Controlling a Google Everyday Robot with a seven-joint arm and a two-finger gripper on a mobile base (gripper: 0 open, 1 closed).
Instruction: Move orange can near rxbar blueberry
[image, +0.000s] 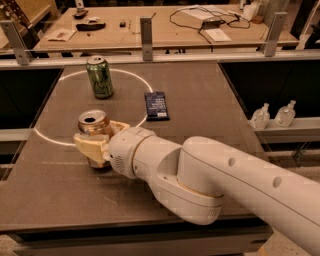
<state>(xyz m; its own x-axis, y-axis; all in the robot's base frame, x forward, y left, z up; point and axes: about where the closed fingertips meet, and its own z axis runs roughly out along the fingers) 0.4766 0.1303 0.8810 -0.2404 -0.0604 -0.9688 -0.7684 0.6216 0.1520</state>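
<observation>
The orange can, with a silver top and open pull-tab hole, stands upright at the left of the dark table. My gripper is shut on the orange can, its tan fingers wrapped around the can's body. The rxbar blueberry, a flat navy bar with white print, lies on the table to the right of and beyond the can, about a can's height away. My white arm comes in from the lower right.
A green can stands at the back left inside a white circle line. A metal rail runs behind the table. Two clear bottles stand on a ledge to the right. The table's front edge is close.
</observation>
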